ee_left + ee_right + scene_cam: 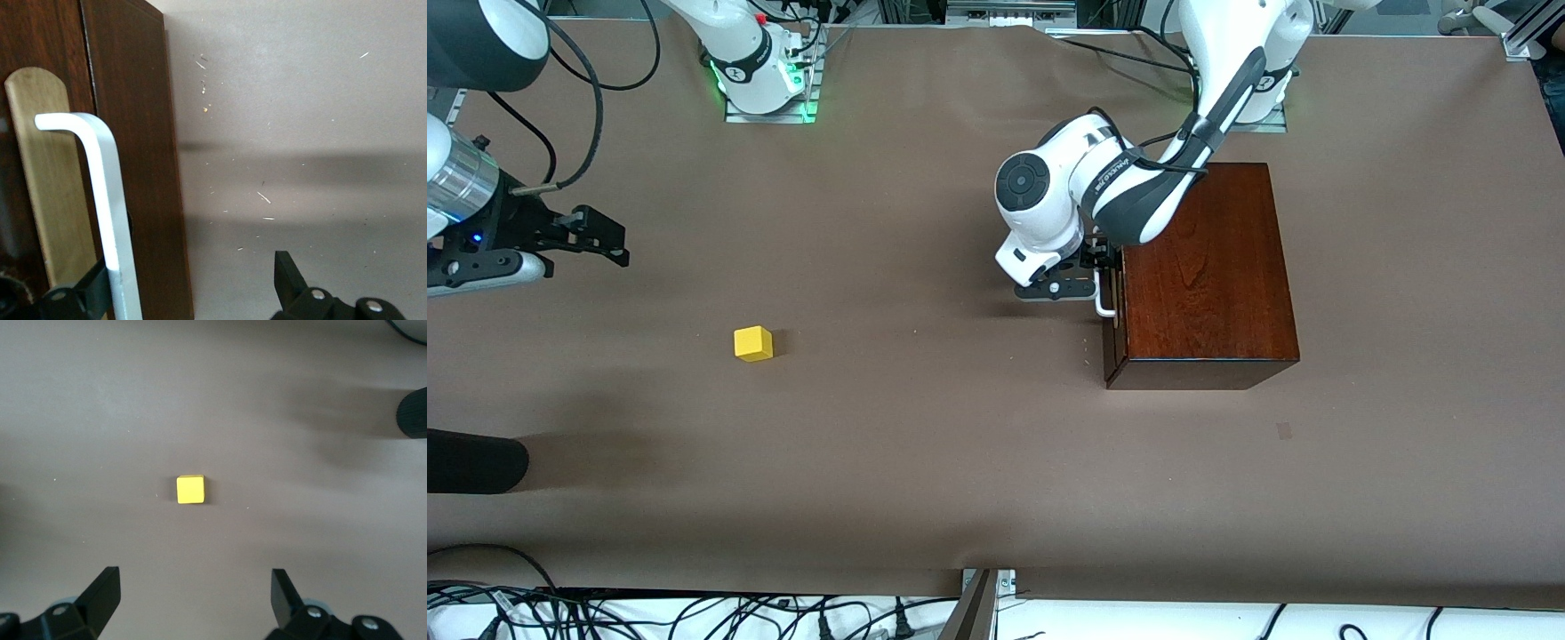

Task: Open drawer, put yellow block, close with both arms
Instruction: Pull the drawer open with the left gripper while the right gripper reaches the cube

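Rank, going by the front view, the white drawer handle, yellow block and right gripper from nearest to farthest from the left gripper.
1. White drawer handle: at the left gripper, between its open fingers.
2. Yellow block: on bare table, toward the right arm's end.
3. Right gripper: open, waiting above that table end.

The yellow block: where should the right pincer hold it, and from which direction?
Come straight down on the yellow block and close on two opposite flat side faces. It sits flat and alone on the table, and the open right pincer looks wider than it.
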